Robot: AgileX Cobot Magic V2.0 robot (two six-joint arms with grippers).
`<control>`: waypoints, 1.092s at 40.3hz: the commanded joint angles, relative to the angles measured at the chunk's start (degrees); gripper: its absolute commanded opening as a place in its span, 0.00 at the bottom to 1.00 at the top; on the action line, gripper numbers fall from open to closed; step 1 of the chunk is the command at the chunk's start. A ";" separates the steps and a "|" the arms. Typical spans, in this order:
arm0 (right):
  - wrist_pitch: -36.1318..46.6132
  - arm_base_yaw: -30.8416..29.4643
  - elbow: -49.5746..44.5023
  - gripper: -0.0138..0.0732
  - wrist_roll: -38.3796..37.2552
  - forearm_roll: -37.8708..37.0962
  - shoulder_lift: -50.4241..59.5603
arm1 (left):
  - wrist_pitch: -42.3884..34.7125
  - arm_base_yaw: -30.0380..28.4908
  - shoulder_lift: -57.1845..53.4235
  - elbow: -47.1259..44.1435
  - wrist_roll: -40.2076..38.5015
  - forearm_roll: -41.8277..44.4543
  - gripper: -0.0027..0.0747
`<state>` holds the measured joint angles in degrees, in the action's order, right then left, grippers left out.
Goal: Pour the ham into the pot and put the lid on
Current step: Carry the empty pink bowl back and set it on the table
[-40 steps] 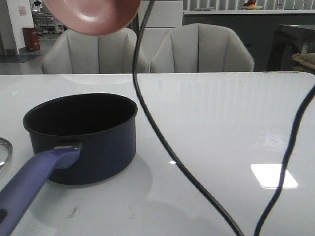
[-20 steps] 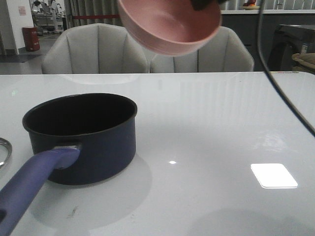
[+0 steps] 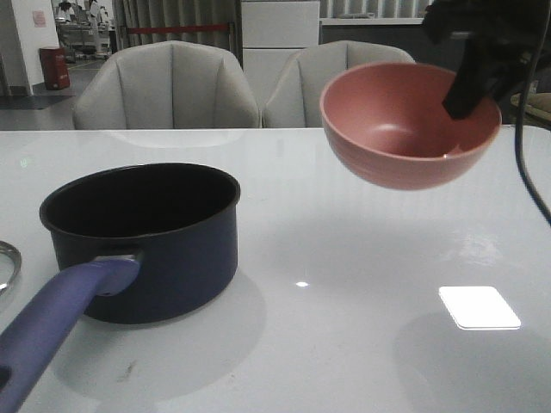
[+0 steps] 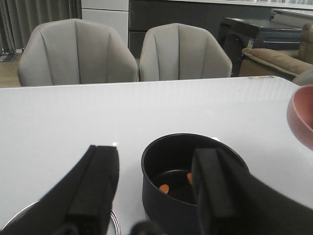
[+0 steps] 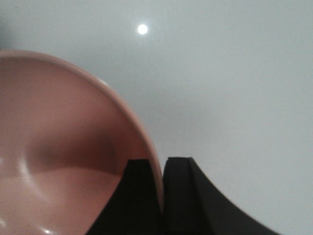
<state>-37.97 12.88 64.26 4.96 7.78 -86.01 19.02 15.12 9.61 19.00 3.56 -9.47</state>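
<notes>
a white table (image 3: 362, 344) holds the pot (image 3: 146, 241), with ham (image 4: 165, 188) pieces inside. the right gripper (image 5: 161, 188) pinches a pink bowl (image 3: 405, 129) by its rim, held above the table. the left gripper (image 4: 156, 196) waits released near the pot. the lid's (image 3: 7, 262) edge shows beside the pot.

No legible text or labels.

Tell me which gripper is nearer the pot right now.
Left. The left gripper waits part open, back from the pot; the right gripper holds the pink bowl off to its right.
</notes>
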 commanded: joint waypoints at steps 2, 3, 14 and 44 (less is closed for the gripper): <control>-1.03 -2.53 2.09 0.32 -4.96 -1.03 -2.28 | -4.97 0.47 0.57 1.65 0.09 -0.67 0.53; -1.36 -2.92 2.09 0.32 -4.96 -1.03 -2.95 | -4.97 0.47 0.57 1.65 0.09 -0.67 0.53; -3.96 -7.49 2.09 0.34 -4.96 -0.11 -9.84 | -4.97 0.47 0.57 1.65 0.09 -0.67 0.53; -0.15 -5.36 0.30 0.61 1.33 0.53 4.69 | -4.33 0.47 0.57 1.65 0.09 -0.76 0.53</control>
<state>-42.08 6.19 64.51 5.40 7.99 -87.97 19.02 15.12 9.61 19.00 3.56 -9.47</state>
